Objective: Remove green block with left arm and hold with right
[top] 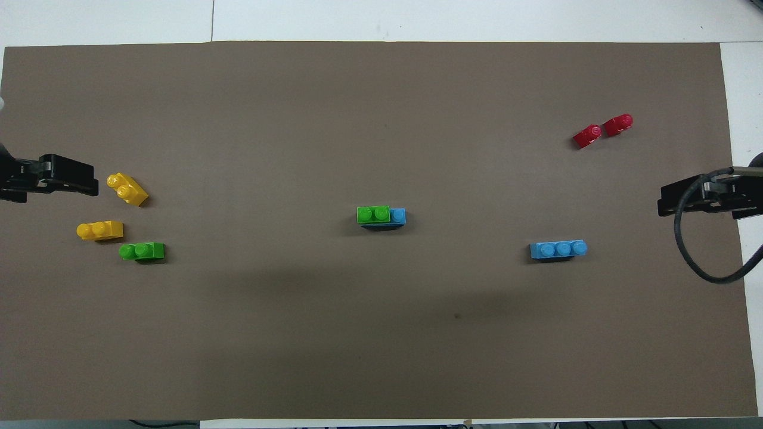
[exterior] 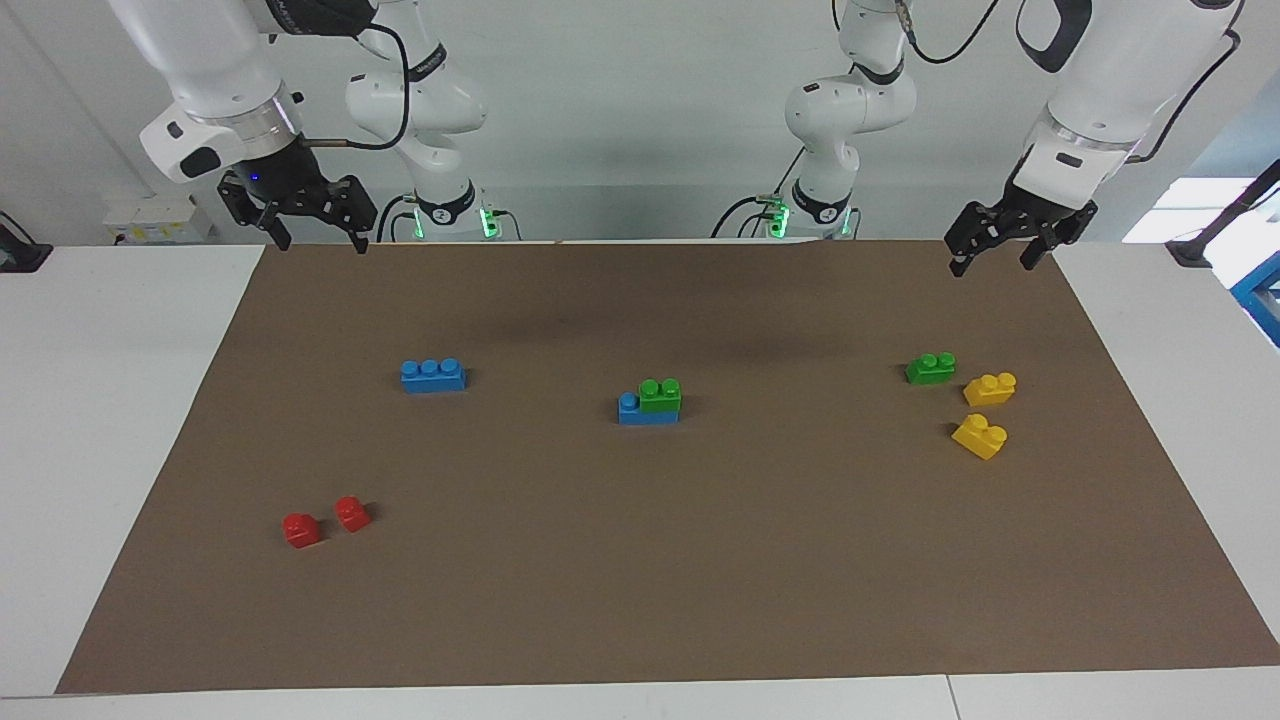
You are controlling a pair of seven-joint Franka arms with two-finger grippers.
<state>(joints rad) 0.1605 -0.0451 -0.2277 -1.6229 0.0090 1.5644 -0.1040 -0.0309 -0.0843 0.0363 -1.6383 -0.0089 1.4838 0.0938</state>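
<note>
The green block sits pressed onto one end of a blue brick in the middle of the brown mat that covers the counter. It covers two of the blue brick's studs, leaving one bare at the end toward the right arm.

The left pincer hangs in the air over the middle of the mat's edge at the left arm's end of the counter, with its fingers spread wide and nothing between them. The right pincer hangs over the middle of the mat's edge at the right arm's end, also spread wide and holding nothing. Both are well apart from the stacked pair.

A second green block lies alone on the mat toward the left arm's end, with two yellow bricks, one just beside it and the other farther from the robots. A loose blue three-stud brick lies toward the right arm's end, about as near to the robots as the stacked pair. Two small red bricks lie close together, farther from the robots than that blue brick and nearer the mat's edge at the right arm's end.
</note>
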